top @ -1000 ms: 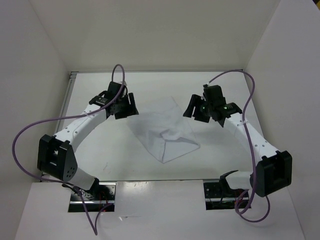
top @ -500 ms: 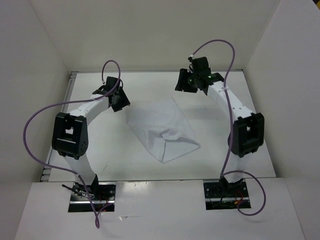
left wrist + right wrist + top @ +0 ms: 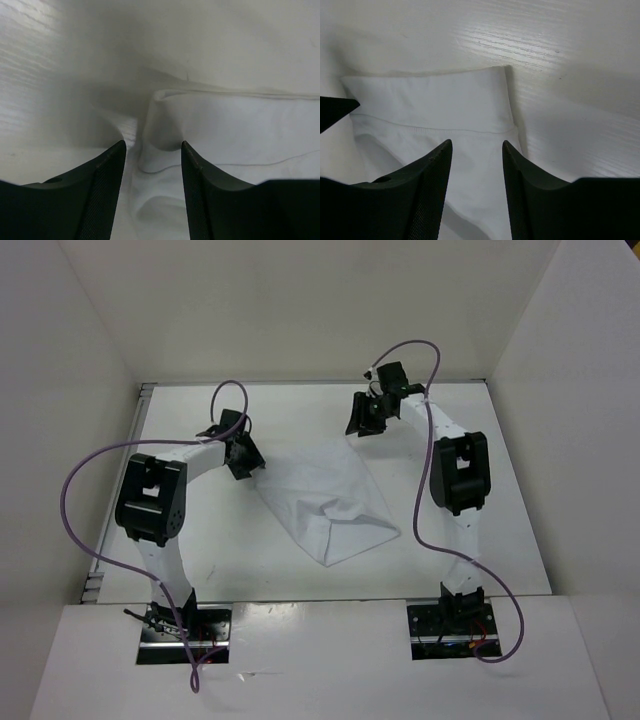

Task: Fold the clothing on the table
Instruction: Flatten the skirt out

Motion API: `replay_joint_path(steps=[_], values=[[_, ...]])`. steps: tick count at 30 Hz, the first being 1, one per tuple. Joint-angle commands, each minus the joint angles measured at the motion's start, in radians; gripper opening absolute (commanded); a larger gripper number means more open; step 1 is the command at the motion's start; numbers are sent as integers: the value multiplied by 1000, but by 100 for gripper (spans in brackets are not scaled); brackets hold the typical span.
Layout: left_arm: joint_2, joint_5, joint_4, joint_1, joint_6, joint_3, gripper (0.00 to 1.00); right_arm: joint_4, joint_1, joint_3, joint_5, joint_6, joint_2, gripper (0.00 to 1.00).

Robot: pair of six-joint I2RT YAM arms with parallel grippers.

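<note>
The clothing (image 3: 322, 496) lies wrinkled on the table (image 3: 210, 540), its near part folded into a point. My left gripper (image 3: 247, 456) stands over the garment's far left corner. In the left wrist view, a bunched ridge of the clothing (image 3: 165, 125) lies between the left gripper's (image 3: 152, 145) parted fingers (image 3: 107, 190). My right gripper (image 3: 361, 420) is above the far right corner. In the right wrist view, the hemmed corner of the clothing (image 3: 435, 100) lies flat under the right gripper's (image 3: 476, 145) parted fingers (image 3: 520, 190). Neither gripper has closed on the fabric.
Upright white wall panels (image 3: 300, 310) close in the table at the back and on both sides. Purple cables (image 3: 85, 500) loop off both arms. Both arm bases (image 3: 180, 620) are bolted at the near edge.
Both arms have swung toward the far side with elbows raised, bringing the left gripper down onto the garment's far left corner and the right one above its far right corner. Both pairs of jaws have narrowed somewhat.
</note>
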Motion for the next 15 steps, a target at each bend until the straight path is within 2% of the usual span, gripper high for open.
replay_joint_path(steps=[1, 6, 9, 10, 11, 15], values=[[28, -17, 19, 8, -17, -1, 56, -3, -13, 71, -116, -32, 33, 50], [82, -4, -13, 8, -30, 29, 56, -12, -13, 101, -146, -32, 96, 50], [93, 28, 10, 8, -19, 20, 30, -12, -13, 101, -156, -32, 120, 50], [93, 28, 10, 8, -19, 20, 19, -12, -13, 101, -156, -32, 120, 50], [102, 28, 10, 8, -19, 20, 1, -12, -13, 101, -156, -32, 133, 50], [111, 37, -10, 8, -28, 42, 0, -12, -13, 101, -156, -32, 154, 50]])
